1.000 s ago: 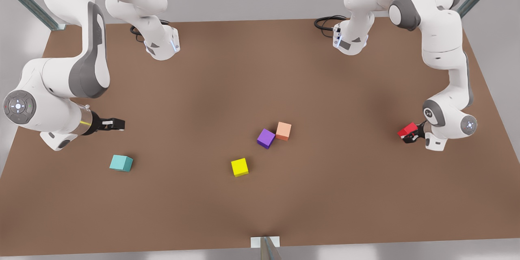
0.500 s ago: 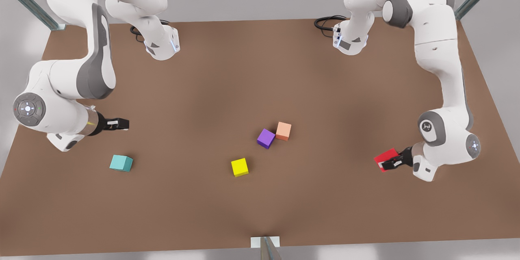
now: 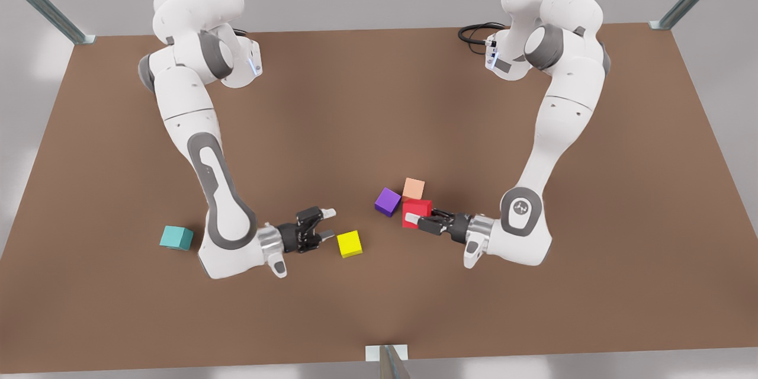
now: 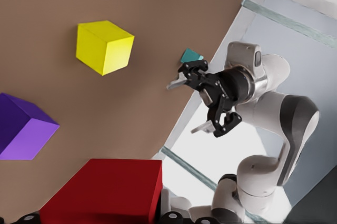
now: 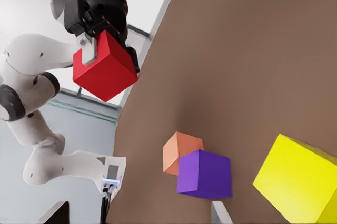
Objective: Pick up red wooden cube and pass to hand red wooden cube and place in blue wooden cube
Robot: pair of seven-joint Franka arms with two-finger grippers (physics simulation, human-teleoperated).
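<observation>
The red wooden cube (image 3: pixel 414 207) hangs well above the table near the middle, with my left gripper (image 3: pixel 421 217) shut on it; the same cube looms close in the left wrist view (image 4: pixel 105 190) and sits farther off in the right wrist view (image 5: pixel 105 71). My right gripper (image 3: pixel 325 224) stands open on the front view's left of the cube, facing it across a gap, also seen from the left wrist (image 4: pixel 185 107). The blue wooden cube (image 3: pixel 176 237), teal in colour, rests on the table on the front view's left of the right arm (image 4: pixel 191 56).
A yellow cube (image 3: pixel 349 243) lies right beside the right gripper's fingers. A purple cube (image 3: pixel 388 201) and a salmon cube (image 3: pixel 413 188) touch each other just behind the red cube. The brown table (image 3: pixel 379 100) stretches wide around them.
Both arms swung in to the table's middle. The left gripper carried the red cube from the front view's right side to beside the purple cube; the right gripper moved past the teal cube to the yellow one.
</observation>
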